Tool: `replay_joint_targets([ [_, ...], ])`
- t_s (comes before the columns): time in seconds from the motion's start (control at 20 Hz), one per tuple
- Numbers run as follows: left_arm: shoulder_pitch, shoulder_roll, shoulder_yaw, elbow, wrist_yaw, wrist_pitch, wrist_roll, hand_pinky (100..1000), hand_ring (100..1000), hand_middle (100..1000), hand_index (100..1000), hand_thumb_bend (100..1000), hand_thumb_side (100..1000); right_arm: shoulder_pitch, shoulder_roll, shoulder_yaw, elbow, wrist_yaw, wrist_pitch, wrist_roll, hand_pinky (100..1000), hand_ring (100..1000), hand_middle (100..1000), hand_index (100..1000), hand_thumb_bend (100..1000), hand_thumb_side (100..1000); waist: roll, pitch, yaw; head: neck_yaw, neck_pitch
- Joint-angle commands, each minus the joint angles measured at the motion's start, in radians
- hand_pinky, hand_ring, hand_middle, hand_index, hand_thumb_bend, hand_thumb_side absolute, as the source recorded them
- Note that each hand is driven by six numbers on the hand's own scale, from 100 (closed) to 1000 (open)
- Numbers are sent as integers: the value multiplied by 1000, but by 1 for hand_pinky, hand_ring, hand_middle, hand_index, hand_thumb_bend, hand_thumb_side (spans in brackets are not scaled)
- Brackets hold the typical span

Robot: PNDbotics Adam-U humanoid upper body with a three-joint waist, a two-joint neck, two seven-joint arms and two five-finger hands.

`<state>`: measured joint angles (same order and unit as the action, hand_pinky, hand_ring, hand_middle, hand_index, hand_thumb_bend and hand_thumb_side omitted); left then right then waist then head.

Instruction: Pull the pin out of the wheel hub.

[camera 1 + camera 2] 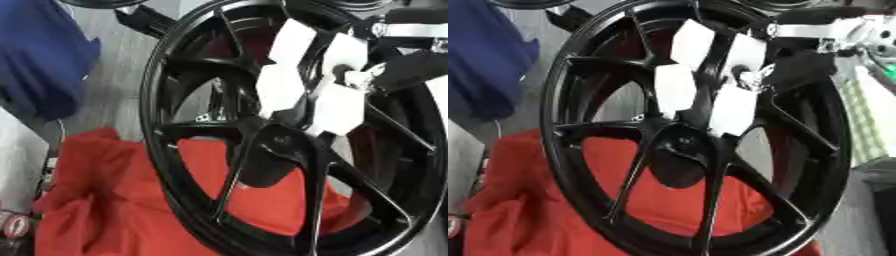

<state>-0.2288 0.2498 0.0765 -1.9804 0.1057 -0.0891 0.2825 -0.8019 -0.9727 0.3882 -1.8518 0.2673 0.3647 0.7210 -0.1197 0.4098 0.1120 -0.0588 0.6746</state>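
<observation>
A big black spoked wheel (197, 65) stands tilted and fills most of both views. Its hub (282, 144) is the dark round centre where the spokes meet. I cannot make out a pin on it. My right hand (338, 106), black with white finger covers, comes in from the upper right. Its fingers (732, 111) stretch down and left across the spokes, nearly straight, and their tips end at the hub's upper edge. Whether they touch anything there is hidden. Only a black part of the wheel shows between them. My left hand is out of sight.
A crumpled red cloth (105, 200) lies under and behind the wheel's lower half. Blue fabric (39, 55) hangs at the upper left over grey floor (118, 65). A pale green checked surface (870, 117) shows past the rim on the right.
</observation>
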Motion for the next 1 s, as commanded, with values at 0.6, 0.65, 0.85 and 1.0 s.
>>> replay_joint_targets([
  [0.6, -8, 8, -5, -20, 0, -1, -3, 736, 848, 744, 899, 343, 594, -13, -13, -12, -13, -102, 38, -162, 494, 511, 508, 630, 100, 531, 3, -23, 1, -6, -12],
  [0.65, -8, 8, -5, -20, 0, -1, -3, 737, 848, 744, 898, 342, 594, -13, -14, -11, -16, -104, 40, -170, 456, 494, 496, 618, 100, 393, 3, -23, 0, -7, -12],
  [0.85, -7, 7, -4, -20, 1, -2, -3, 738, 850, 744, 896, 340, 597, -8, -18, -14, -28, -91, 53, -196, 369, 452, 452, 560, 100, 126, 3, -25, -1, -8, -12],
  [1.0, -6, 7, -4, -20, 0, -1, -2, 739, 851, 744, 894, 338, 596, -6, -22, -22, -40, -110, 66, -212, 319, 390, 384, 467, 100, 100, 3, -27, -2, -9, -12],
])
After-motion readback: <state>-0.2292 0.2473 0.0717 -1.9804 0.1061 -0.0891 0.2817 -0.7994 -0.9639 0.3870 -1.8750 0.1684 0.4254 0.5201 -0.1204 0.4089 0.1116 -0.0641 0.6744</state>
